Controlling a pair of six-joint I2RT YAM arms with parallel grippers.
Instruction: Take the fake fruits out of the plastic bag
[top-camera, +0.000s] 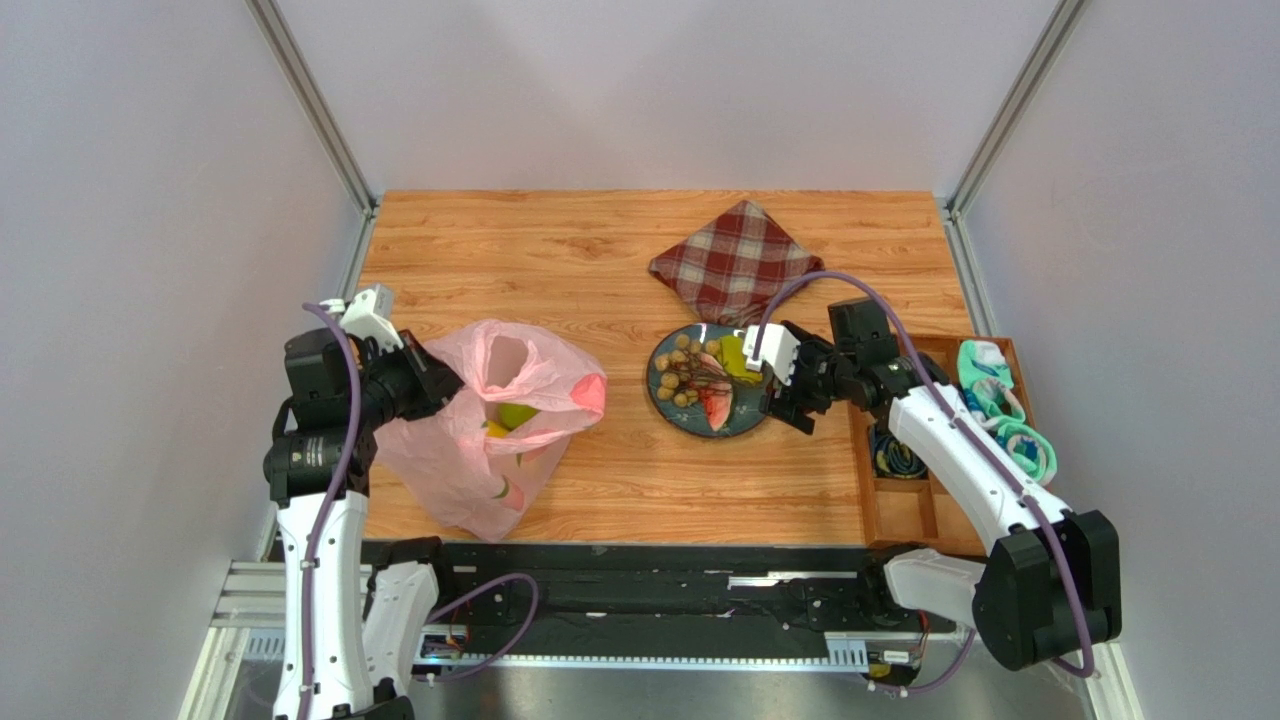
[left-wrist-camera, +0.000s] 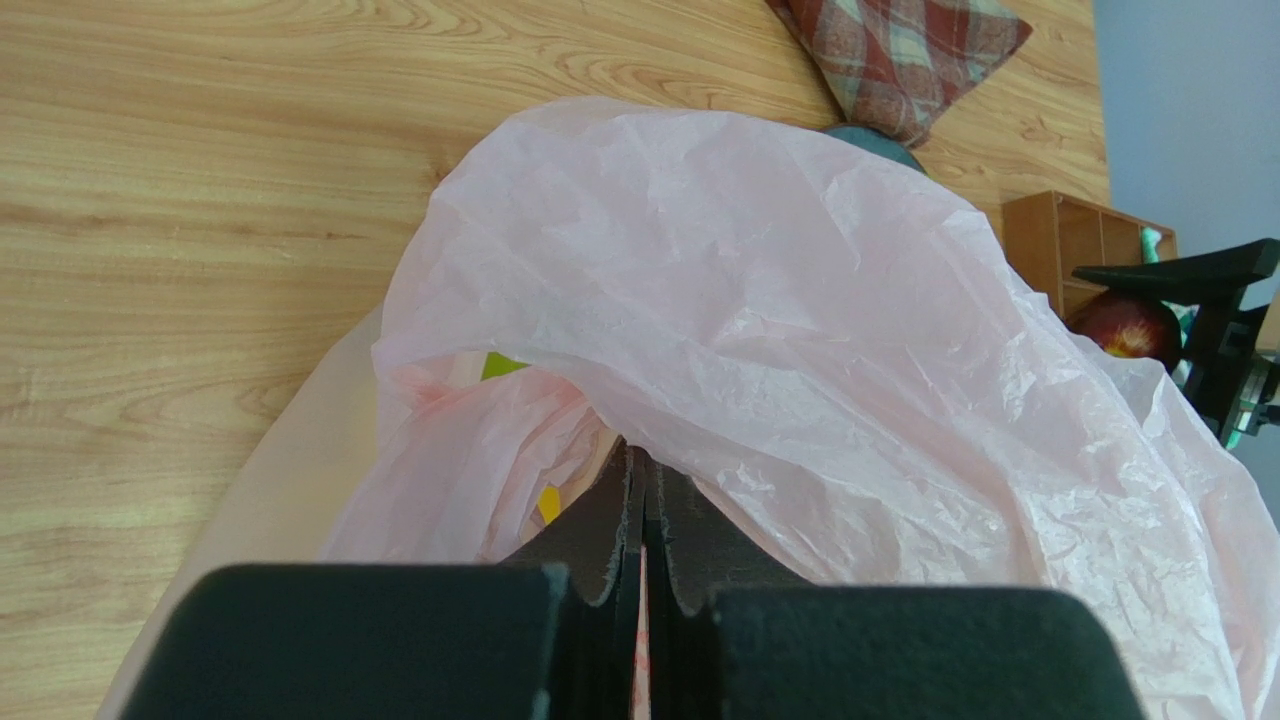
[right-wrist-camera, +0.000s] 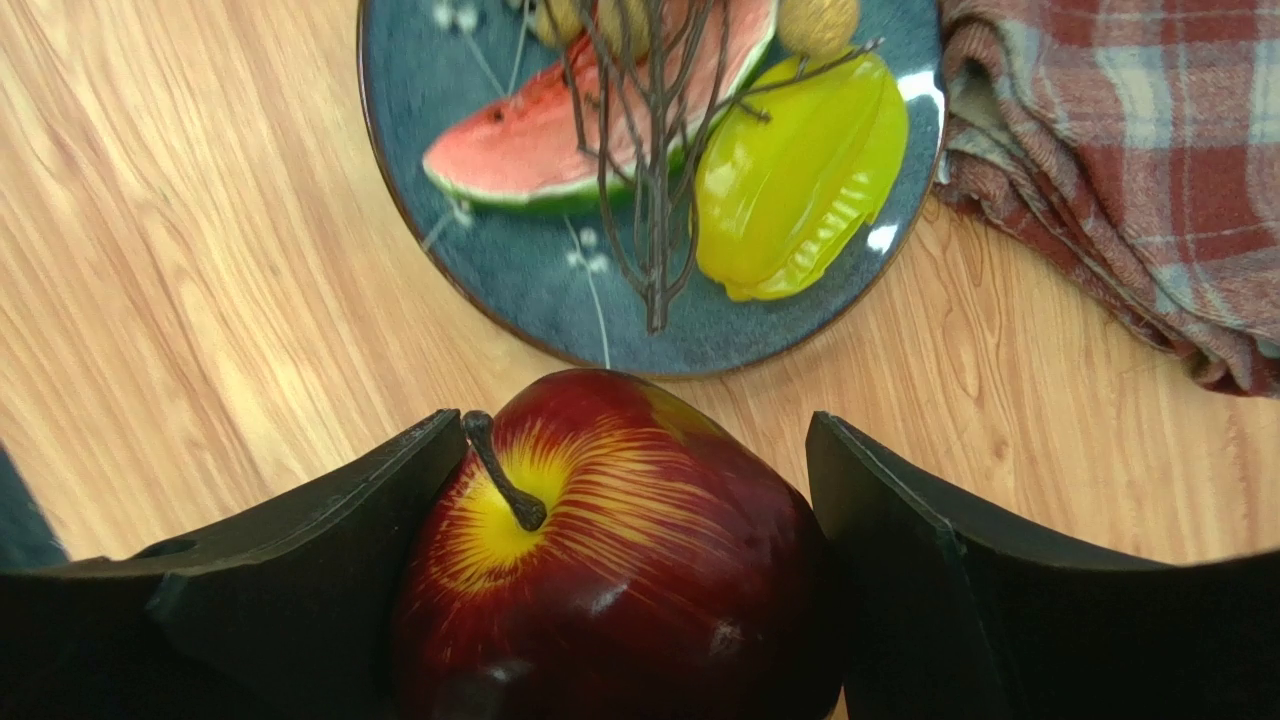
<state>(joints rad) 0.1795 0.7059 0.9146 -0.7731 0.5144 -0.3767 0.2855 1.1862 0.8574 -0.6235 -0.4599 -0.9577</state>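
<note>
The pink plastic bag (top-camera: 496, 435) lies at the table's left, mouth open upward. A green fruit (top-camera: 516, 416) and a yellow one (top-camera: 498, 486) show inside it. My left gripper (top-camera: 433, 381) is shut on the bag's left rim and holds it up; the left wrist view shows the film (left-wrist-camera: 842, 345) pinched between the jaws (left-wrist-camera: 643, 503). My right gripper (top-camera: 784, 393) is shut on the dark red apple (right-wrist-camera: 616, 555), just off the dark plate's (right-wrist-camera: 511, 270) right edge. The plate holds a pink-red slice (right-wrist-camera: 549, 143), an elongated yellow fruit (right-wrist-camera: 796, 173) and a brownish grape bunch (top-camera: 685, 372).
The red plaid cloth (top-camera: 736, 258) lies behind the plate, touching its far edge. A wooden tray (top-camera: 935, 518) at the right edge holds teal socks (top-camera: 995, 398) and a dark one (top-camera: 899, 458). Metal frame posts flank the table.
</note>
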